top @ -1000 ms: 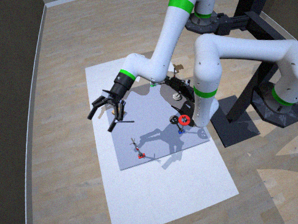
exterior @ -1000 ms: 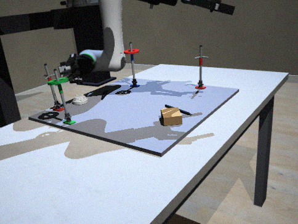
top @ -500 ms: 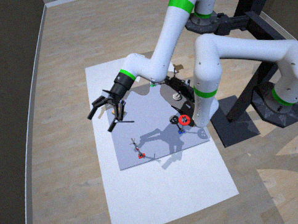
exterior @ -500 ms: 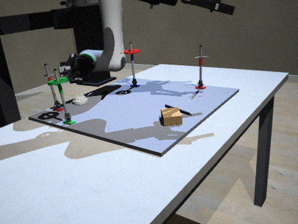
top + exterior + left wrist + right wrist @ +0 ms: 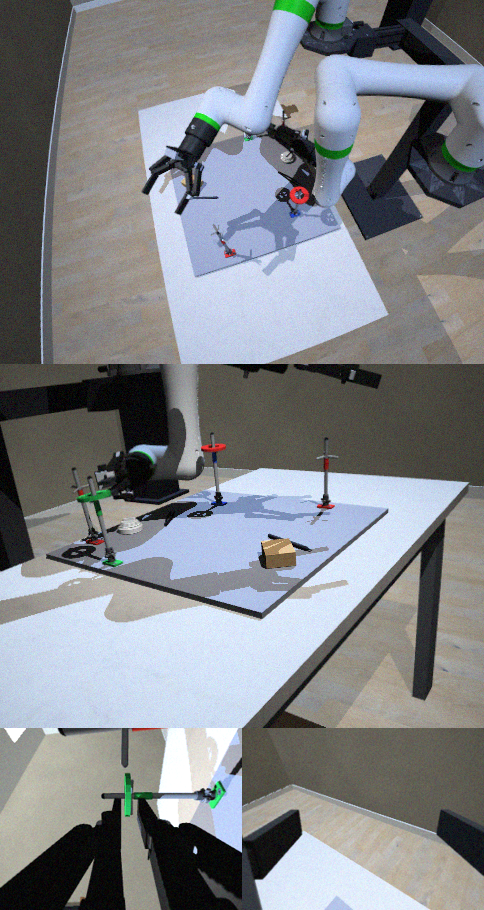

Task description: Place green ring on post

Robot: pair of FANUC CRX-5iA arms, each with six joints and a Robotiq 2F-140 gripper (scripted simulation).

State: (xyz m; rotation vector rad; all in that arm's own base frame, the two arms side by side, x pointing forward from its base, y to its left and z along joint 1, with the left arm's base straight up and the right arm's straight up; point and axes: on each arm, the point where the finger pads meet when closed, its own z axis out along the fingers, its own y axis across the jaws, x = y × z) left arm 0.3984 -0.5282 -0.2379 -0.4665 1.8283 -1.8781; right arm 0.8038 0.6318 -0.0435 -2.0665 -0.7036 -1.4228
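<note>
The green ring (image 5: 94,496) (image 5: 127,785) sits around the post with the green foot (image 5: 112,562) (image 5: 218,795), at the upper end of its green band. It looks square to the post and at pin height, though the pins are mostly hidden. The post stands up with its top above the ring. My left gripper (image 5: 129,809) is slightly open, with a narrow gap on each side of the ring's edge and no finger seen touching it. It is beside the ring, at the post's upper part. My right gripper (image 5: 163,201) (image 5: 369,822) is wide open and empty, high above the mat.
A red ring (image 5: 305,195) (image 5: 221,448) is on the blue-footed post. Red-footed posts stand at the mat's far side (image 5: 326,484) and close behind the green-footed post (image 5: 86,516). A white ribbed piece (image 5: 287,158) (image 5: 130,526), a wooden block (image 5: 280,558) and a black rod (image 5: 293,543) lie on the mat.
</note>
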